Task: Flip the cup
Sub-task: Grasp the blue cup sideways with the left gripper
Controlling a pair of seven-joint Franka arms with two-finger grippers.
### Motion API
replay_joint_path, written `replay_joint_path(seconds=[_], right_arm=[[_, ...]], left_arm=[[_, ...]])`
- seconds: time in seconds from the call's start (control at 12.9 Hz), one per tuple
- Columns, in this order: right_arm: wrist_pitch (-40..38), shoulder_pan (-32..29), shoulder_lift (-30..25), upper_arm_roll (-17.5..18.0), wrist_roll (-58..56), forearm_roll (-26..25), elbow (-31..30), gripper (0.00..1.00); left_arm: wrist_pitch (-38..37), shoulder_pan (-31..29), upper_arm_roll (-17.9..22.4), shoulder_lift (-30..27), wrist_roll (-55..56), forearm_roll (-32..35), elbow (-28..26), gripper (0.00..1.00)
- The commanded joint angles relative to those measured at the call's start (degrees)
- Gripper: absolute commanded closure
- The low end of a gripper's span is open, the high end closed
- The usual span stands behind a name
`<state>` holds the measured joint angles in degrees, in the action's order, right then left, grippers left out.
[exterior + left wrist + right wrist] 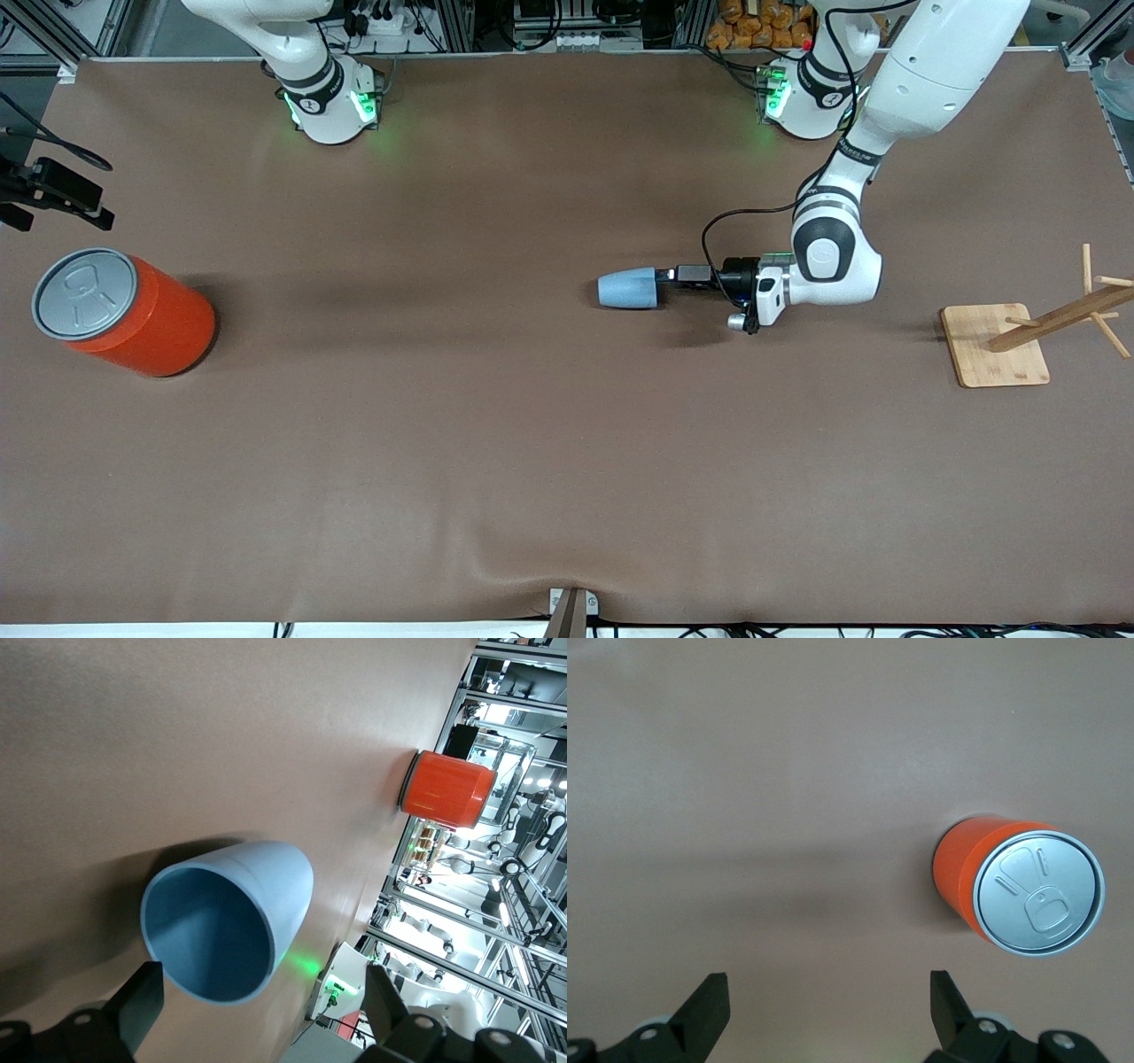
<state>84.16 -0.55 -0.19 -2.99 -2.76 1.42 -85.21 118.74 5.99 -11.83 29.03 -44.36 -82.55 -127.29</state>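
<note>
one cup on its side, mouth toward the left gripper

the cup (628, 289) lies on the table (496, 443) about mid-table, its long axis in line with the left gripper (666, 276) and level with the tabletop: open rim facing the fingers, closed base pointing off toward the orange can (124, 312) at the right arm's end. the left gripper sits low, just at the rim, its fingers (142, 1005) spread wide and holding nothing, one to either side of the mouth, probably placed so to pinch the rim wall and turn the cup upright. the right arm waits, its gripper (824, 1010) spread too, empty, up over bare table near the can.
</note>
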Motion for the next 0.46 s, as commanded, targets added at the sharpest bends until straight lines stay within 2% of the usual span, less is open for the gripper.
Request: replay_joint_path(seconds=[0.0,0.23,0.39], right_arm=[[-0.4,-0.2,-1.2,0.4,-0.6,-0.5,-0.8,0.00],[-0.6,-0.2,-1.2,0.4,-0.6,-1.6,-0.8,0.00],[-0.7,-0.1,-1.2,0.4,-0.5,-1.6,-0.8,0.00]], left_arm=[[0.5,0.2,-0.2,0.4,-1.9,-2.9,-0.4,0.07],[0.5,0.9,-0.2,0.5,-1.9,-3.6,-0.2,0.26],[0.5,1.3,-0.2,0.8,-1.9,-4.9,-0.2,0.31]])
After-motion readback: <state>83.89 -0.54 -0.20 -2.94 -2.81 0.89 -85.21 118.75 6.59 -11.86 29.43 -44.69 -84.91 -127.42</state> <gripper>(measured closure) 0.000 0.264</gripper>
